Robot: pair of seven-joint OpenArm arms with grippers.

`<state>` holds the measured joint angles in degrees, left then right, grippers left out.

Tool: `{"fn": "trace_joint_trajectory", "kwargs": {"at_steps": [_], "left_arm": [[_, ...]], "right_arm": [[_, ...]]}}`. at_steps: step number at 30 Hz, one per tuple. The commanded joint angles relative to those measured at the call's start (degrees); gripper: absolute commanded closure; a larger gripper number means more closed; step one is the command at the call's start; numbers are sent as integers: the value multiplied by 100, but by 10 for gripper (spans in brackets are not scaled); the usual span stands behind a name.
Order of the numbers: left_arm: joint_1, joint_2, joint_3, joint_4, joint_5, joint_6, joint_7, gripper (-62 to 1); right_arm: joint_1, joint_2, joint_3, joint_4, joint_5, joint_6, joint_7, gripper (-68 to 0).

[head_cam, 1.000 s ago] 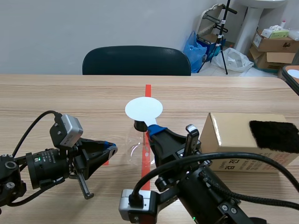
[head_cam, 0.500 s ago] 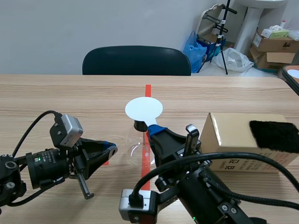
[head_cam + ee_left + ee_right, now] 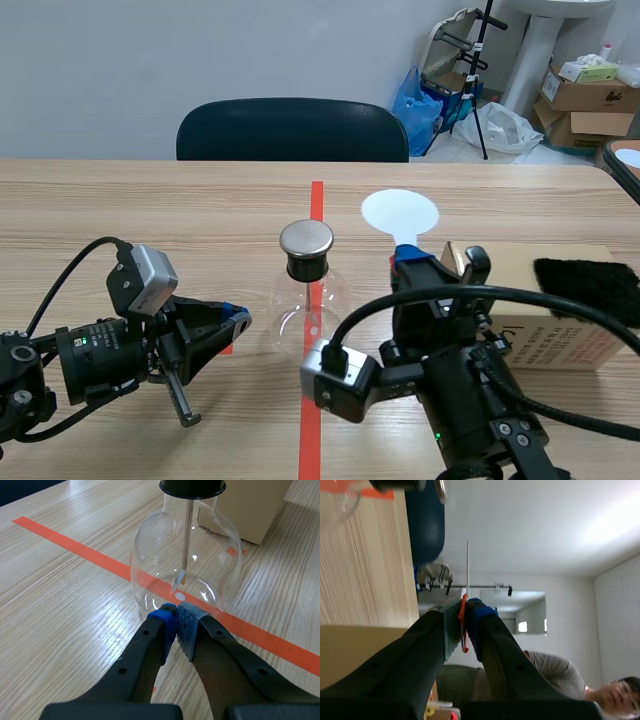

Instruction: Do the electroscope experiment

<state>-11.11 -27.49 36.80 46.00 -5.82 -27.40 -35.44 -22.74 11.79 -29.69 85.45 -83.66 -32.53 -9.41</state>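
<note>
The electroscope, a round clear glass flask [image 3: 308,302] with a black stopper and a metal cap [image 3: 306,238], stands on the orange tape line at mid table. Its rod and foil [image 3: 186,545] hang inside. My left gripper [image 3: 240,319] rests low at the flask's left, shut on nothing, its tips [image 3: 176,618] at the flask's base [image 3: 150,565]. My right gripper [image 3: 408,256] is shut on the handle of a white disc paddle [image 3: 400,213], held flat to the right of the cap. The right wrist view shows the disc edge-on [image 3: 467,565], with the pads [image 3: 451,625] clamped on its handle.
A cardboard box [image 3: 500,300] with a black cloth [image 3: 590,288] on top lies at the right, close behind my right gripper. A dark chair [image 3: 292,128] stands beyond the far table edge. A person [image 3: 560,672] shows in the right wrist view.
My right arm has swung the white disc from over the flask's cap to the right, toward the box, so the metal cap now shows. The left arm has not moved.
</note>
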Motion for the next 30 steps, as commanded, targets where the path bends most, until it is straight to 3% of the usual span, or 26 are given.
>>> {"fn": "trace_joint_trajectory", "kwargs": {"at_steps": [1, 10, 30], "left_arm": [[-15, 0, -17, 140, -55, -17, -79, -32], [-15, 0, -17, 140, -55, -17, -79, -32], [-15, 0, -17, 140, -55, -17, -79, -32]], "right_arm": [[68, 26, 52, 173, -4, -79, -208, -17], [68, 26, 52, 173, -4, -79, -1220, -17], [68, 26, 52, 173, -4, -79, -1338, -17]]}}
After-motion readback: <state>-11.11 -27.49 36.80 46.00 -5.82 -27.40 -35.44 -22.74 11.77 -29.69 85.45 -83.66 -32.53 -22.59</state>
